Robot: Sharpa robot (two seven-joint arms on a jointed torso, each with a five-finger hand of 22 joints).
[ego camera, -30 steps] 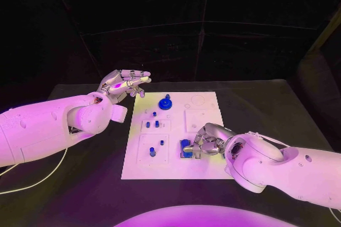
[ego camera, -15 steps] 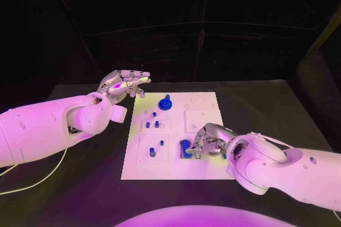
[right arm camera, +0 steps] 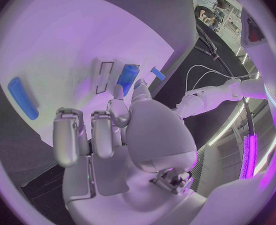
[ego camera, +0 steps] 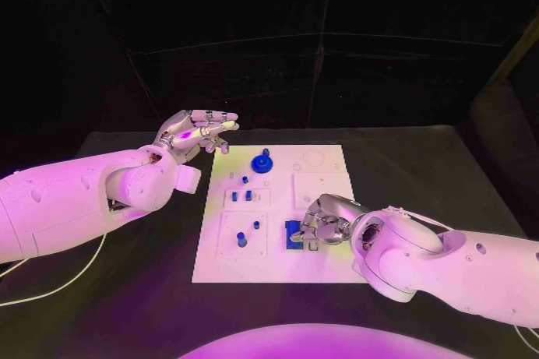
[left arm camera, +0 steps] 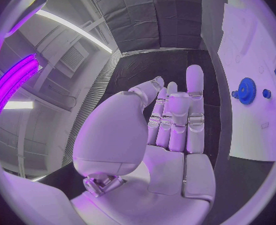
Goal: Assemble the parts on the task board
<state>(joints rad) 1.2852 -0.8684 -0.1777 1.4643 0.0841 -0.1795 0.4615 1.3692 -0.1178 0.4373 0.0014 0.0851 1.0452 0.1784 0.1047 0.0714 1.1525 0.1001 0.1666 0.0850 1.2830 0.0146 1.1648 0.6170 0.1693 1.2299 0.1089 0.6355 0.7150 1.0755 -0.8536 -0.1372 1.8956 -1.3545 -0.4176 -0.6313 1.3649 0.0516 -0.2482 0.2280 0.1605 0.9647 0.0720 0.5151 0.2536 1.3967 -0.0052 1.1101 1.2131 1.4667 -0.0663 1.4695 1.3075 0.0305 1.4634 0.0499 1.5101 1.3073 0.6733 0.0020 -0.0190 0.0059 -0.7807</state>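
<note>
We see the task board (ego camera: 320,269) lying mid-counter (ego camera: 449,164). The right robot hand (ego camera: 322,223) rests on a blue part (ego camera: 294,235) near the board's near right edge; whether it grips, we cannot tell. The left robot hand (ego camera: 198,131) hovers off the board's far left corner, fingers apart, empty. A blue gear (ego camera: 262,164) stands near the board's far edge.

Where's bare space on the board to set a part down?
On the task board, the near strip below the right hand is bare, as is the far right corner. Crowded: the left column from the blue gear down through the small blue parts.
</note>
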